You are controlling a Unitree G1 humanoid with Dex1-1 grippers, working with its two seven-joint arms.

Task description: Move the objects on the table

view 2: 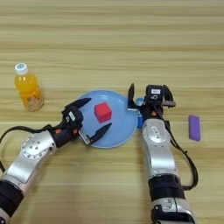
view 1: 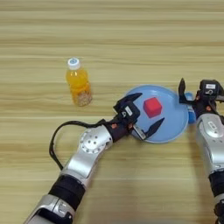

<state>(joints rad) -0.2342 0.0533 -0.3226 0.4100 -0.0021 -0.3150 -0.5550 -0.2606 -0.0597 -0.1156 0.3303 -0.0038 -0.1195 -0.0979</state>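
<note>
Red cube (view 2: 103,112) sits mid-plate (view 2: 124,133); left end effector (view 2: 94,118), spread wide beside it, should straddle it squarely before pinching.

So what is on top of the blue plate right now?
A red cube sits on the blue plate, near its middle. The left gripper, open, reaches over the plate's left part and covers some of it. The right gripper hides part of the right rim.
</note>
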